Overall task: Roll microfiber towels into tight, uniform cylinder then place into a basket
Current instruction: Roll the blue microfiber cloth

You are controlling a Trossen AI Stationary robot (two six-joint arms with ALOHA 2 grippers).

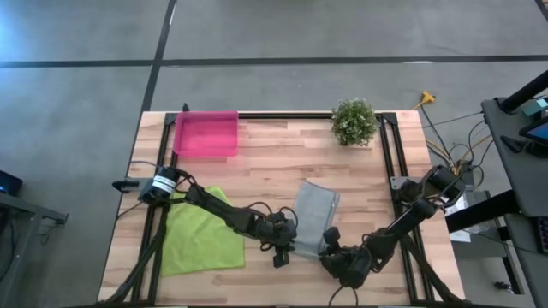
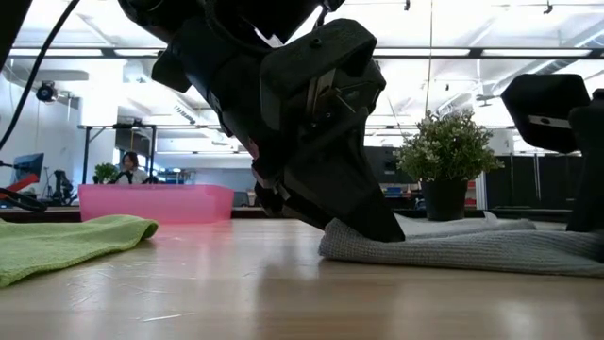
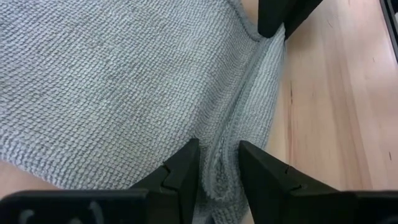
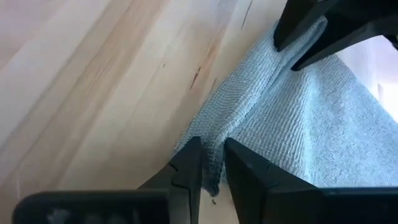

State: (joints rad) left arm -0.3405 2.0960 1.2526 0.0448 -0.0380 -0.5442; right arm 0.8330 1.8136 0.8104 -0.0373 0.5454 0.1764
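Both pincers pinch the grey towel's near edge

Left pincer (image 1: 287, 248) and right pincer (image 1: 332, 253) grip the grey towel (image 1: 313, 214) at bench (image 1: 274, 162) centre. Green towel (image 1: 201, 235) lies at 8 o'clock, pink basket (image 1: 206, 133) at 11, potted plant (image 1: 354, 121) at 1.

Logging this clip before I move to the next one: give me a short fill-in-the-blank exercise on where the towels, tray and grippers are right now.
1. Both grippers pinch the near edge of the ____ towel.
2. The pink tray holds ____ towels.
3. The green towel lies flat under the ____ arm.
4. The left gripper and right gripper are at the same ____ of the cloth.

Missing words: grey; no; left; edge
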